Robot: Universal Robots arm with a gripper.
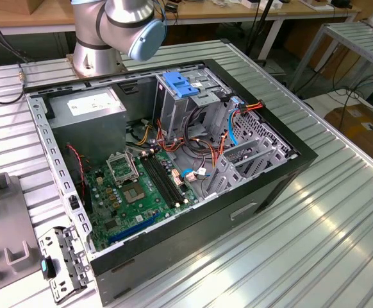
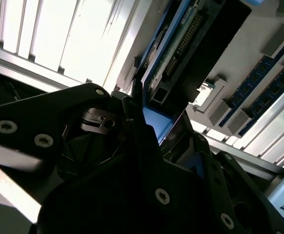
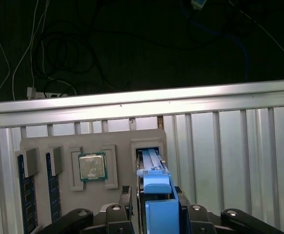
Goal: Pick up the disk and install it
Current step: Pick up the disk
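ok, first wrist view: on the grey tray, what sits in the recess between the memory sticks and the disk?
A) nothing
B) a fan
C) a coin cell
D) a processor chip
D: a square processor chip with a metal lid lies in a recess of the grey tray, with the memory sticks on one side and the blue-railed disk on the other.

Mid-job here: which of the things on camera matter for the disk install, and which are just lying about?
Part of the job:
- disk, standing in a tray slot
- gripper, right at the disk
- open computer case and its drive cage

Just lying about:
- memory sticks in the tray
- processor chip in the tray
- cables beyond the table
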